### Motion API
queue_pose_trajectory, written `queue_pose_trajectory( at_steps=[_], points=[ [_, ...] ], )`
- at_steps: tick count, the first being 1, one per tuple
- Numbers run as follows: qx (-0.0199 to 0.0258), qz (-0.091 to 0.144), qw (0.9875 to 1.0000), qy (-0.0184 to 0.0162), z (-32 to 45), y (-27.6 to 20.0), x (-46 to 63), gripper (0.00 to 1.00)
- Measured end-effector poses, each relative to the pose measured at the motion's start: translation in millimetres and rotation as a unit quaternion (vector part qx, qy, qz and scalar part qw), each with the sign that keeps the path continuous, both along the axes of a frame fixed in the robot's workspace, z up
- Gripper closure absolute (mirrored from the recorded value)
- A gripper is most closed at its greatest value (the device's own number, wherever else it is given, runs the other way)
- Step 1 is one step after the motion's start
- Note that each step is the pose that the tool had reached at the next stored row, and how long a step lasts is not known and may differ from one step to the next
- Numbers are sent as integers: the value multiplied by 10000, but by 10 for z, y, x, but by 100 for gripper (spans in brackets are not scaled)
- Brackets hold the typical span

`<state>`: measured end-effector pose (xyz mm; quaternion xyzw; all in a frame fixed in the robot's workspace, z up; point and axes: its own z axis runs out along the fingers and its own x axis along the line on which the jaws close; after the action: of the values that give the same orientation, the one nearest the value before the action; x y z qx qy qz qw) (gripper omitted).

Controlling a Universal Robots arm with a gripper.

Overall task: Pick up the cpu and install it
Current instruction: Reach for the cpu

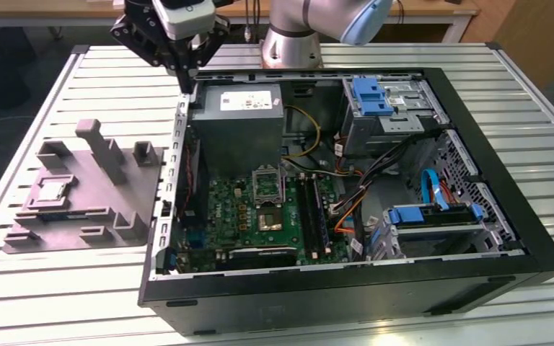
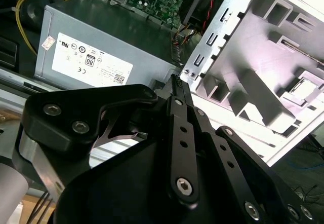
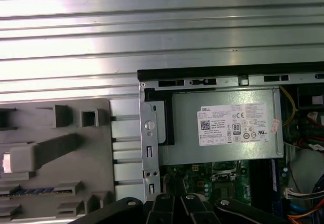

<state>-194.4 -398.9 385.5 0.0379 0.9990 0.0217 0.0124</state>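
The end effector (image 1: pixel 188 72) hung over the far corner of the open computer case (image 1: pixel 354 295), just by the grey power box (image 1: pixel 243 122). Its two fingers (image 2: pixel 181 117) were pressed together, with nothing between them. The cpu (image 1: pixel 52 190) lay flat in a small pocket on the big grey block (image 1: pixel 113 209). That block sat on the tabletop (image 1: pixel 66 303), beside the case on the exterior view's left. The cpu was well apart from the end effector. In the second wrist view it looked like a pale shiny square. A green board (image 1: pixel 248 216) lay inside the case.
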Motion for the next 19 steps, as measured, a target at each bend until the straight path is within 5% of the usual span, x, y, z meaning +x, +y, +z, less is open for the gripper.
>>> queue_pose_trajectory(
  at_steps=[19],
  points=[
    [0,0,10000,1,-9,0,-48,89]
  ],
)
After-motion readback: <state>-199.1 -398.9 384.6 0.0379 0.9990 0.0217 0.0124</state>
